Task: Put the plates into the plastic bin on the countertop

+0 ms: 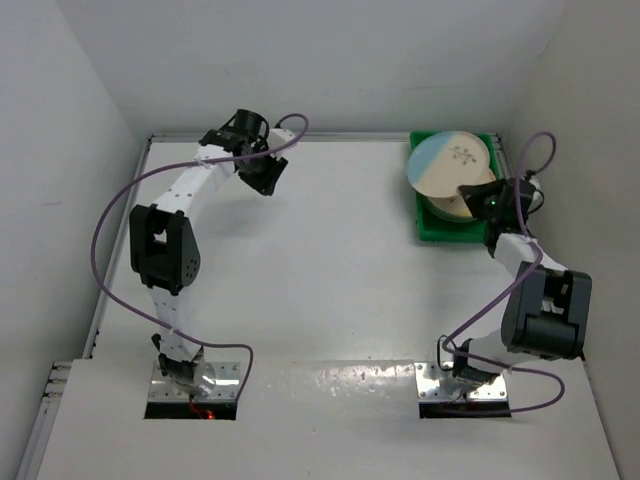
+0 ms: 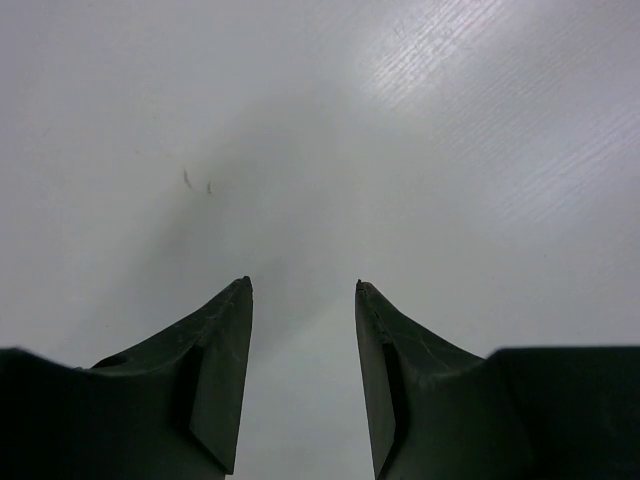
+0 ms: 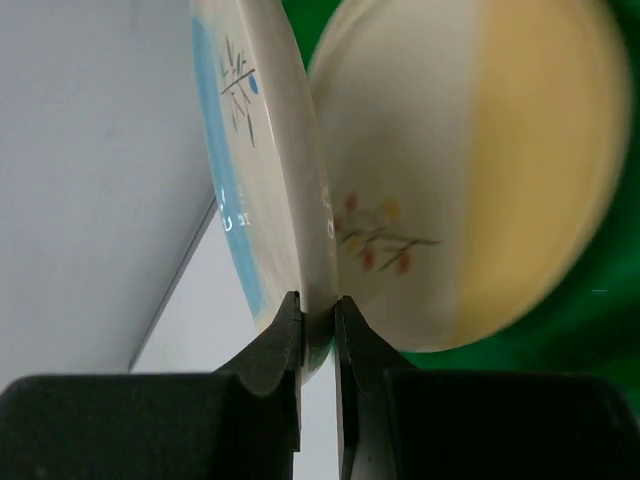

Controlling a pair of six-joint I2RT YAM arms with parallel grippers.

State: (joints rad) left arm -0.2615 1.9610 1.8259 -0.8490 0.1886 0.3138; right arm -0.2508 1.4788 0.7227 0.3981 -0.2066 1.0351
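My right gripper [image 1: 481,194] [image 3: 318,308] is shut on the rim of a cream plate [image 1: 448,160] [image 3: 262,150] with a blue segment and a dark sprig. It holds that plate tilted above the green plastic bin [image 1: 432,230] [image 3: 590,330] at the back right of the white countertop [image 1: 320,260]. Under it, inside the bin, lies a plate with a yellow segment [image 1: 450,208] [image 3: 500,170]. At the back left my left gripper [image 1: 266,178] [image 2: 303,290] hangs open over bare countertop [image 2: 420,150], nothing between its fingers.
White walls close in the countertop at the back and on both sides, and the bin stands right against the back right corner. Purple cables loop off both arms. The two arm bases [image 1: 195,378] [image 1: 465,382] sit at the near edge.
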